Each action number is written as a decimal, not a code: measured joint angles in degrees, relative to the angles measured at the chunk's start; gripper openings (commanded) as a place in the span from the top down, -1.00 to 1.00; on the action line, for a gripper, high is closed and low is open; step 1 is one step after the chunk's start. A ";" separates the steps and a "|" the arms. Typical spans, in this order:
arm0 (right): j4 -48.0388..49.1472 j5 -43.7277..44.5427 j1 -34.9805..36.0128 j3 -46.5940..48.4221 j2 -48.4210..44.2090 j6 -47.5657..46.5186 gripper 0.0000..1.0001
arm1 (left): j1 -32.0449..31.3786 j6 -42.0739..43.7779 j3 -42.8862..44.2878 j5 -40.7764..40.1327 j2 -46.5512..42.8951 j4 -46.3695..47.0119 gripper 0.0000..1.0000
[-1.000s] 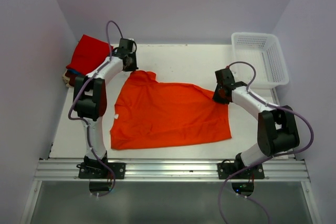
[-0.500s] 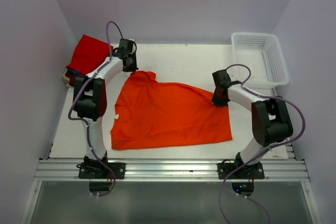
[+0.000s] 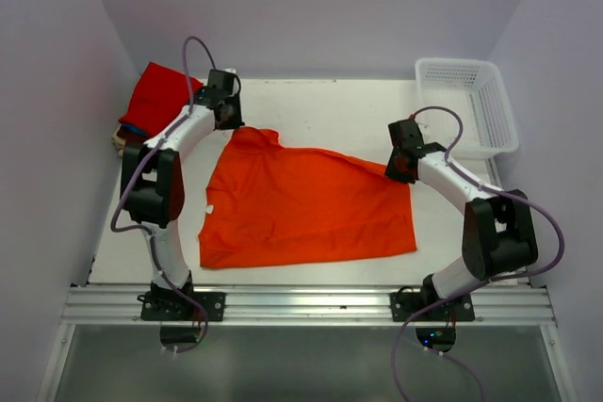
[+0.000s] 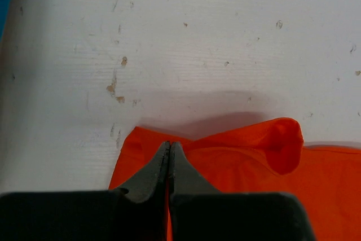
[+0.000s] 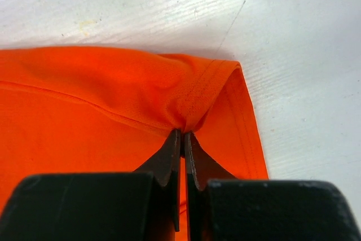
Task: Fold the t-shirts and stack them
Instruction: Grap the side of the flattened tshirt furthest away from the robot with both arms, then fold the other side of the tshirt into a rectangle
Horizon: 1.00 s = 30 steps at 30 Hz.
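Note:
The bright orange t-shirt [image 3: 301,209] lies spread on the white table. My left gripper [image 3: 229,121] is at its far left corner. In the left wrist view it [image 4: 169,146] is shut, with its tips on the orange cloth's [image 4: 237,167] edge. My right gripper [image 3: 399,170] is at the shirt's far right corner. In the right wrist view it [image 5: 182,134] is shut on a puckered bit of hemmed cloth [image 5: 192,91]. A folded red t-shirt [image 3: 158,96] lies at the back left on a blue one [image 3: 132,126].
A white mesh basket [image 3: 499,105] stands at the back right corner. The table [image 3: 330,105] is enclosed by pale walls on three sides. A metal rail [image 3: 301,303] runs along the near edge by the arm bases.
The right arm swung a little inward, then back out, with its gripper staying at the shirt's right corner. The left gripper shifted slightly to the back left. The shirt's outline barely changed.

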 measured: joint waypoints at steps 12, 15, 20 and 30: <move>-1.70 2.01 -0.55 1.09 -0.31 -0.42 1.00 | 0.00 -0.02 -6.91 -0.28 -10.56 -0.15 1.00; -2.14 2.86 -0.57 1.09 -0.70 -0.44 1.00 | 0.00 -0.02 -10.73 -0.37 -14.84 -0.37 1.00; -2.71 3.58 -0.94 1.09 -2.05 -0.44 1.00 | 0.00 -0.07 -18.18 -0.46 -22.23 -1.11 1.00; -3.91 4.31 -1.62 1.07 -2.29 -0.44 1.00 | -0.02 -1.16 -33.16 0.81 -33.68 -2.75 1.00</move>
